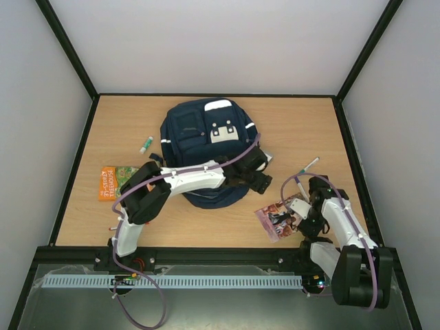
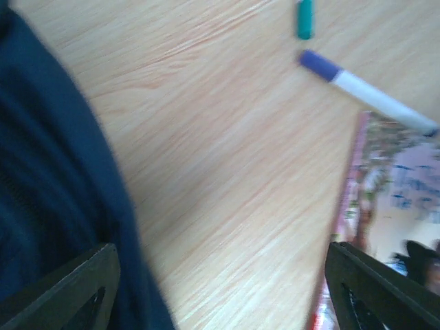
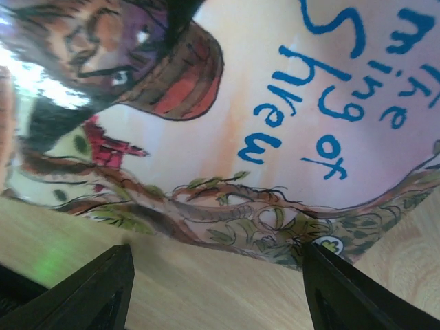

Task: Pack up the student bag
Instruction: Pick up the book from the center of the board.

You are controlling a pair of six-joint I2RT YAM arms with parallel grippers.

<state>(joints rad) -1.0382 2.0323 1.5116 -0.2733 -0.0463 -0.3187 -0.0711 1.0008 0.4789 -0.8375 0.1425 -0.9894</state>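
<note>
The navy student bag (image 1: 205,130) lies flat at the back middle of the table, its white-grey patch facing up. My left arm reaches across its near end. The left gripper (image 1: 263,183) is open and empty just right of the bag, over bare wood. In the left wrist view the bag's fabric (image 2: 48,206) lies by the left finger and the gripper (image 2: 220,289) holds nothing. My right gripper (image 1: 298,221) is open at the right edge of a picture book (image 1: 277,218). In the right wrist view the book's cover (image 3: 275,103) lies just beyond the open gripper (image 3: 216,289).
An orange book (image 1: 113,182) lies left of the bag, with a green-capped stick (image 1: 146,144) behind it. Two pens (image 1: 306,166) lie behind the picture book. The left wrist view shows a purple-capped marker (image 2: 364,93), a green pen (image 2: 304,19) and the picture book's edge (image 2: 399,206).
</note>
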